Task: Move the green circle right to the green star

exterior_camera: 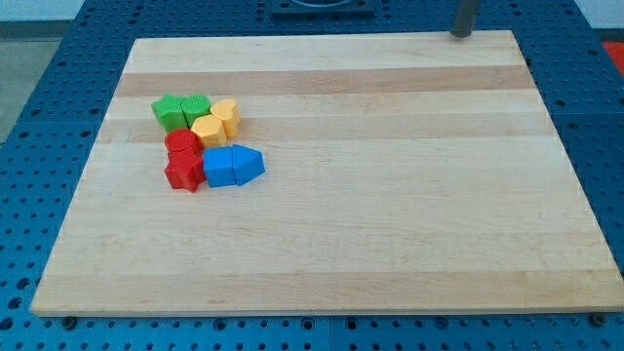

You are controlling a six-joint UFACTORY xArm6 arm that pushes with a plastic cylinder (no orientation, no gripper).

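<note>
Sitting packed in one cluster at the upper left of the wooden board (390, 214), all eight blocks touching or nearly so. Two green blocks lying side by side at the cluster's top: left one (169, 111) and right one (196, 107), too small here to say which is the green circle and which the green star. Just right of them, two yellow blocks (216, 122); below, two red blocks (182, 159); right of the red, two blue blocks (233, 165). Resting well apart from all of this, my tip (461, 33) at the board's top edge, right of centre, touching nothing. No pincer fitted, so no grip state to log. Judging the greens already adjacent; probably needing a long approach around the cluster's left side, crowding making stray nudges of yellow likely.
</note>
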